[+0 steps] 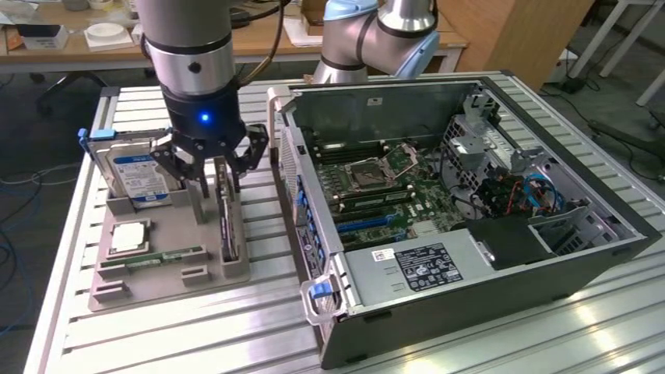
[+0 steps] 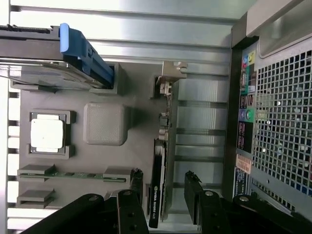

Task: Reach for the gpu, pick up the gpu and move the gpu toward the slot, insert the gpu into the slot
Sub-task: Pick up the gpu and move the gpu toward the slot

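The gpu point(image 1: 226, 230) stands on edge along the grey holder's point(image 1: 171, 284) side nearest the computer case point(image 1: 437, 257). The gripper point(image 1: 216, 181) hangs over it, fingers point(image 2: 194, 195) spread either side, seemingly not touching. I'd call it light and stiff but fragile: best pinched across its flat faces at the cooler, clear of bare components.

Silver-grey arm point(image 1: 189, 47), black pincer point(image 1: 216, 181), blue light point(image 1: 205, 118).
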Controlling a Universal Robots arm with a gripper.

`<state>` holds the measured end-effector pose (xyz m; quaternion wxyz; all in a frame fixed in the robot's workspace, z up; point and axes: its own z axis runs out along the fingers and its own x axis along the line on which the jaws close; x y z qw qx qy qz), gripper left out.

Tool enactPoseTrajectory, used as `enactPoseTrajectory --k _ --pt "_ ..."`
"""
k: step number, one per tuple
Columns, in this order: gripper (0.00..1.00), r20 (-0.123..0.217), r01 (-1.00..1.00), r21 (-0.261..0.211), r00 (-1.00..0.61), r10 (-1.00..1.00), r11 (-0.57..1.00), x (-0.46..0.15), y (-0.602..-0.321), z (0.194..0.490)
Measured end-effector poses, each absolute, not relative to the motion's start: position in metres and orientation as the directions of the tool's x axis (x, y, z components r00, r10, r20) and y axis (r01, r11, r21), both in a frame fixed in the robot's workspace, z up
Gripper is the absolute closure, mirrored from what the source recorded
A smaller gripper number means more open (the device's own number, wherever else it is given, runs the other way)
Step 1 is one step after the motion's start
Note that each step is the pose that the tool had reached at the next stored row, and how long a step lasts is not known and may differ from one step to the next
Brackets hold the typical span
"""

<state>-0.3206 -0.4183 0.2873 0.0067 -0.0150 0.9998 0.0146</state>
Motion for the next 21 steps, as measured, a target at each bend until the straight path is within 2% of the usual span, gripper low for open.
enactPoseTrajectory --k 21 --pt "0.53 -0.014 -0.030 0.028 -0.999 -0.030 0.999 -0.319 -0.418 0.249"
